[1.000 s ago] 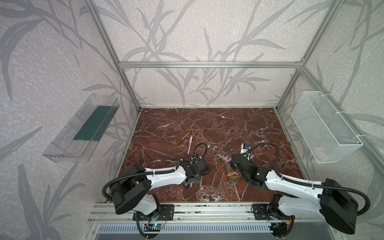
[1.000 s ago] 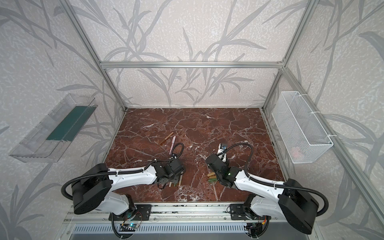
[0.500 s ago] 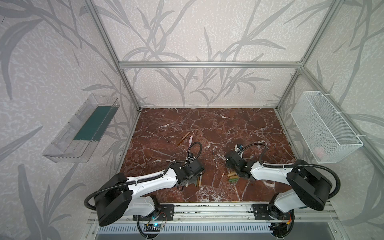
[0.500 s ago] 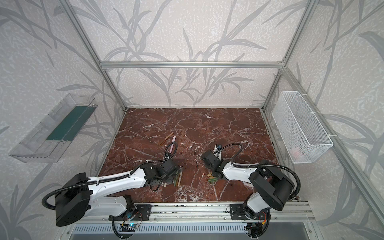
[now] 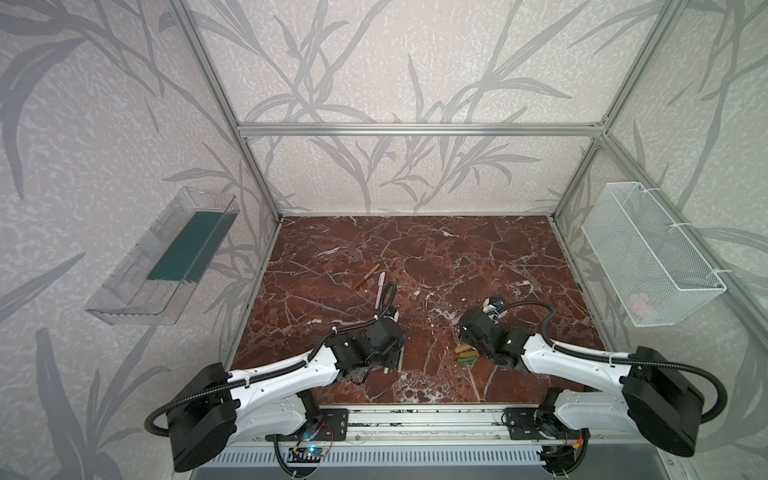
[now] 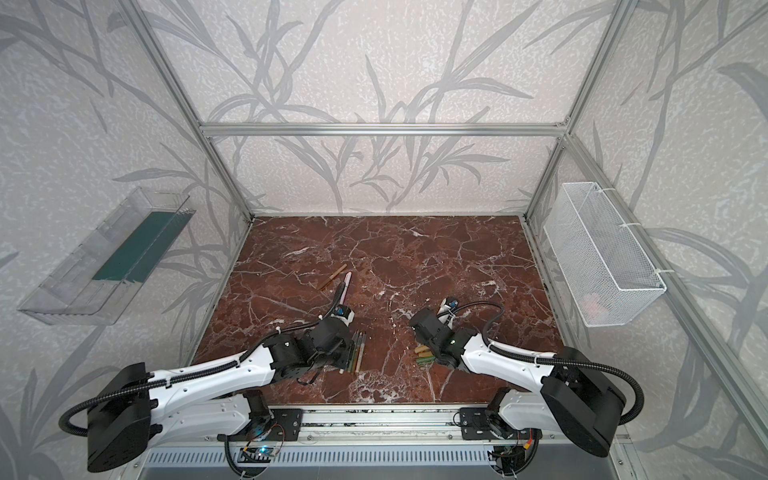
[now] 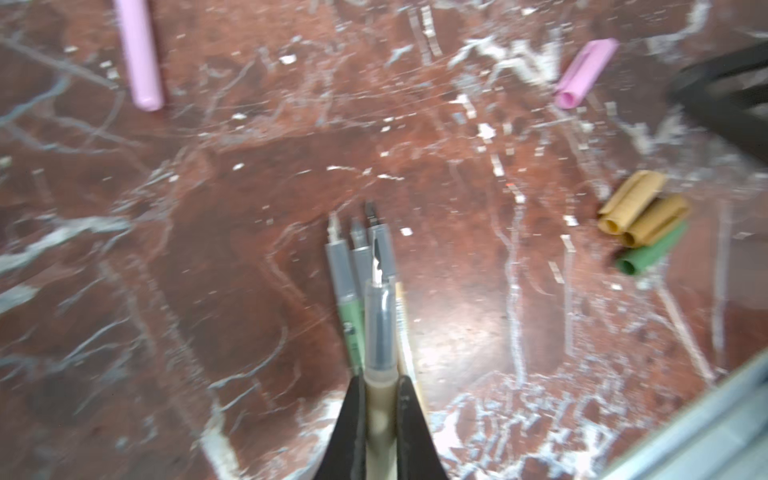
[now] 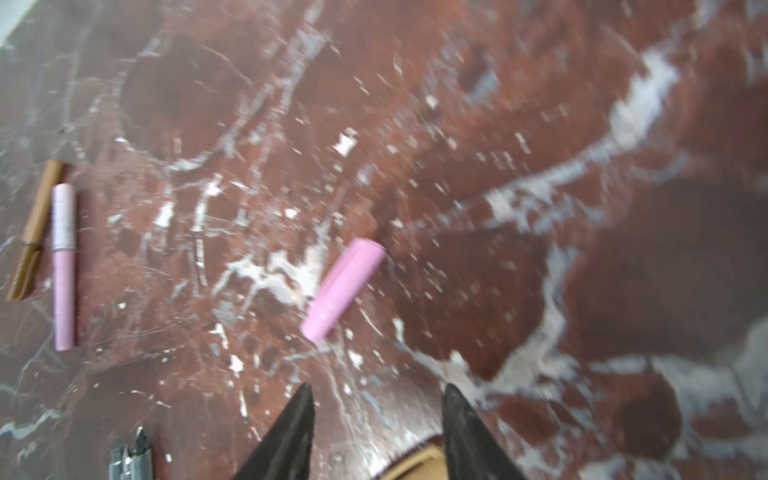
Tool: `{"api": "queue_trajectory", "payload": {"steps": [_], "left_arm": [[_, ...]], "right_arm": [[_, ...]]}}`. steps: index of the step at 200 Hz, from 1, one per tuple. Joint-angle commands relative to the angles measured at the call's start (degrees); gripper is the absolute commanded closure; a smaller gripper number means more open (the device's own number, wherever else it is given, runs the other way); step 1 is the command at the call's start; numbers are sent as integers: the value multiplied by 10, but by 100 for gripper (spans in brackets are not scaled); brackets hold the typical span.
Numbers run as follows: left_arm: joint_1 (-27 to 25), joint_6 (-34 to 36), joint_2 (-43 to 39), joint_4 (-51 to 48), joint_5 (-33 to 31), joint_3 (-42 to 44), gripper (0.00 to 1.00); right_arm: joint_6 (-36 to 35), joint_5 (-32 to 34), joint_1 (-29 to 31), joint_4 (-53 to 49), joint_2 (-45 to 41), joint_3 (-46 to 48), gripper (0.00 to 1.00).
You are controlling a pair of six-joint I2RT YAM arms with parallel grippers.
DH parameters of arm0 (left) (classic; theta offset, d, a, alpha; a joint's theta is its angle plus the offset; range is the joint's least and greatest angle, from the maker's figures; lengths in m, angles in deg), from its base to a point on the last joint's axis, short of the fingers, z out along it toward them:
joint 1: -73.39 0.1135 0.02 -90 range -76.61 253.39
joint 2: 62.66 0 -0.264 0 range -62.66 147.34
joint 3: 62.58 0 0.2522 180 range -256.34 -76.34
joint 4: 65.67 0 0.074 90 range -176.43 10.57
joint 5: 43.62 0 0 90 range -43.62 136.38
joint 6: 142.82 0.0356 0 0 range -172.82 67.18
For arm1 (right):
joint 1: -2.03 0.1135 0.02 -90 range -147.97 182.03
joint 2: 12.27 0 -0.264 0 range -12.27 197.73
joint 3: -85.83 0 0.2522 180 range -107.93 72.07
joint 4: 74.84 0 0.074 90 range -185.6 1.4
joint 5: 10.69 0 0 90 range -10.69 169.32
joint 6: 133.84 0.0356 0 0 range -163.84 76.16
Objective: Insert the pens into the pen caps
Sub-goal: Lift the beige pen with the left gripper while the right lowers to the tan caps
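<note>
The left hand (image 7: 380,384) is clamped narrow on a tan pen (image 7: 379,328), nib pointing straight ahead of the fingers, held above and parallel to the row of loose pens (image 7: 347,286) on the surface (image 7: 208,187). Off to the right of that nib line sits the cluster of gold-tan and green caps (image 7: 642,216), lying crosswise to the held pen with their open mouths turned roughly toward the left arm. The right hand (image 8: 378,388) is the nearer one, directly over them, jaws about half apart and gripping nothing. A tan cap (image 8: 415,463) shows between them and a pink cap (image 8: 343,289) lies ahead. The pen likely must swing toward a mouth.
</note>
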Motion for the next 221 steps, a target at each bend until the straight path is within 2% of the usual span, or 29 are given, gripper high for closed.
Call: {"api": "queue_trajectory", "payload": {"steps": [1, 38, 61, 88, 176, 221], "left_arm": [[-1, 20, -15, 38, 35, 13, 100], [-1, 17, -30, 39, 29, 22, 100], [-1, 13, -35, 39, 30, 22, 100], [-1, 11, -36, 36, 28, 22, 100], [-1, 9, -33, 36, 24, 20, 100], [-1, 11, -36, 33, 19, 20, 100]], "right_arm": [[73, 14, 20, -47, -10, 15, 49], [76, 27, 33, -50, -12, 12, 50], [62, 24, 32, -35, -5, 9, 58], [56, 20, 33, -32, 4, 4, 60], [66, -5, 54, -9, 36, -11, 60], [28, -31, 57, 23, 91, -48, 60]]}}
